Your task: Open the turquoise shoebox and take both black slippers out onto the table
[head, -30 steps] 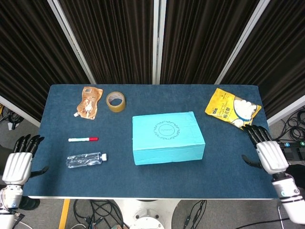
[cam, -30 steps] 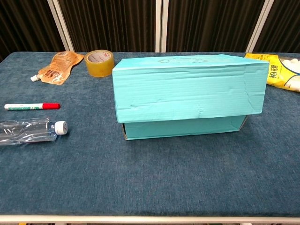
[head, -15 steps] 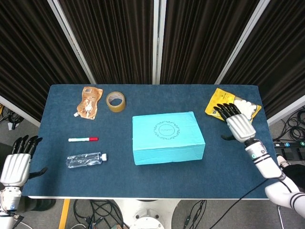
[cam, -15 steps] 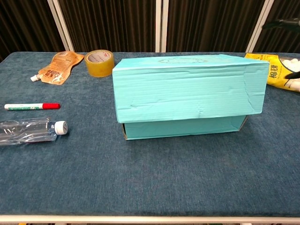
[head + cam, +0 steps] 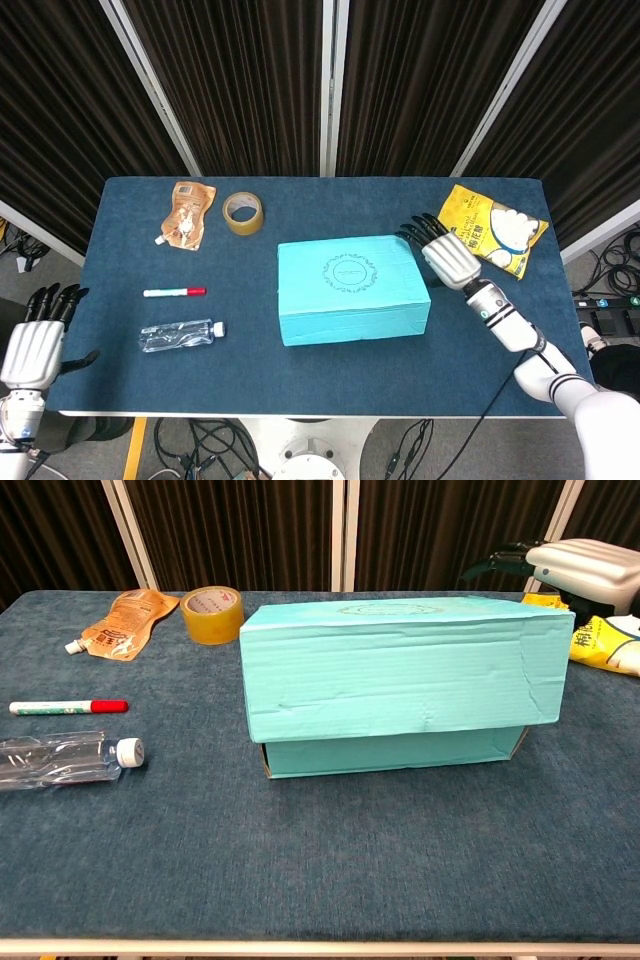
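Observation:
The turquoise shoebox (image 5: pixel 352 288) (image 5: pixel 400 680) sits closed in the middle of the blue table, its lid flap hanging over the front. No slippers show. My right hand (image 5: pixel 444 256) (image 5: pixel 580 562) hovers at the box's right rear corner, fingers spread and stretched toward the lid, holding nothing. My left hand (image 5: pixel 36 342) hangs off the table's left front edge, fingers extended and empty; the chest view does not show it.
A yellow snack bag (image 5: pixel 490 226) (image 5: pixel 610 640) lies at the back right, just behind my right hand. A tape roll (image 5: pixel 243 213) (image 5: pixel 212 614) and orange pouch (image 5: pixel 187 213) (image 5: pixel 125 623) lie back left. A red-capped marker (image 5: pixel 174 292) (image 5: pixel 66 707) and plastic bottle (image 5: pixel 180 335) (image 5: pixel 70 759) lie left.
My right hand has swung from the table's right front edge, past the snack bag, to the shoebox's right rear corner. The left hand and box have stayed put.

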Robot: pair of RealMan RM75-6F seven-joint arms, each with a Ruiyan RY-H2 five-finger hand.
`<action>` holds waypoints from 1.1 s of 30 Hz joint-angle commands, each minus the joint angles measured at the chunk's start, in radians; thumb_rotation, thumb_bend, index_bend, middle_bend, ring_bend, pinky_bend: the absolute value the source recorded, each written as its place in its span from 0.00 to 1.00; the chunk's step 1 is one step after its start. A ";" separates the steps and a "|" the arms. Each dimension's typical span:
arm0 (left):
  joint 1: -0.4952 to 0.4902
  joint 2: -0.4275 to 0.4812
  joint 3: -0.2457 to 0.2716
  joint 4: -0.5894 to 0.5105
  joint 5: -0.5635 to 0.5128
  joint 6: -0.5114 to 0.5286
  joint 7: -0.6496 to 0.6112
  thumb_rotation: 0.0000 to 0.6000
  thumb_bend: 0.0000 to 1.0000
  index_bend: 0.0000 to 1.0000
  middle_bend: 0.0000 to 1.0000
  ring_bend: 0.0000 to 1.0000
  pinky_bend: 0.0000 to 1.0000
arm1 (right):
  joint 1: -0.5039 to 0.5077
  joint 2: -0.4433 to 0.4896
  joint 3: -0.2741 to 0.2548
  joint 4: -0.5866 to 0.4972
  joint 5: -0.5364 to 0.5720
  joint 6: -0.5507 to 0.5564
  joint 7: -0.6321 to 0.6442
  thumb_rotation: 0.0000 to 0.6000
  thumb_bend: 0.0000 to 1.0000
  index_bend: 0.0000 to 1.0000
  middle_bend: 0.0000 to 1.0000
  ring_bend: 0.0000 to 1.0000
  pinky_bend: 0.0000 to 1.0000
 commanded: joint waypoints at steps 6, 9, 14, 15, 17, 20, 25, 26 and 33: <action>-0.002 0.002 -0.001 -0.001 0.003 -0.001 -0.004 1.00 0.07 0.12 0.09 0.00 0.04 | 0.010 -0.012 -0.063 0.028 -0.034 0.051 0.066 1.00 0.34 0.31 0.22 0.12 0.06; -0.002 0.001 -0.001 0.000 0.004 -0.001 -0.005 1.00 0.07 0.12 0.09 0.00 0.04 | 0.010 -0.013 -0.073 0.018 -0.034 0.063 0.079 1.00 0.36 0.33 0.25 0.15 0.08; -0.001 0.004 -0.002 -0.002 0.006 0.003 -0.005 1.00 0.07 0.12 0.09 0.00 0.04 | 0.006 0.003 -0.064 -0.048 0.008 0.045 0.174 1.00 0.44 0.39 0.31 0.22 0.15; -0.001 0.004 -0.001 -0.001 0.006 0.003 -0.006 1.00 0.07 0.12 0.09 0.00 0.04 | 0.006 0.011 -0.061 -0.068 0.020 0.032 0.201 1.00 0.45 0.41 0.32 0.23 0.17; -0.001 0.004 0.000 0.000 0.009 0.005 -0.005 1.00 0.07 0.12 0.09 0.00 0.04 | 0.012 0.036 -0.050 -0.123 0.051 -0.004 0.267 1.00 0.47 0.43 0.34 0.26 0.21; 0.000 0.005 -0.001 -0.003 0.012 0.008 -0.004 1.00 0.07 0.12 0.09 0.00 0.04 | 0.025 0.084 -0.024 -0.237 0.113 -0.081 0.399 1.00 0.50 0.44 0.36 0.30 0.26; 0.003 0.005 0.000 -0.005 0.013 0.013 -0.004 1.00 0.07 0.12 0.09 0.00 0.04 | 0.063 0.194 0.019 -0.436 0.211 -0.242 0.652 1.00 0.52 0.43 0.36 0.30 0.27; 0.004 0.005 0.001 -0.005 0.013 0.014 -0.004 1.00 0.07 0.12 0.09 0.00 0.04 | 0.073 0.218 0.028 -0.474 0.232 -0.283 0.711 1.00 0.52 0.43 0.35 0.30 0.27; 0.008 0.005 0.002 -0.001 0.021 0.022 -0.014 1.00 0.07 0.12 0.09 0.00 0.04 | 0.126 0.287 0.075 -0.567 0.321 -0.489 0.981 1.00 0.51 0.38 0.32 0.29 0.27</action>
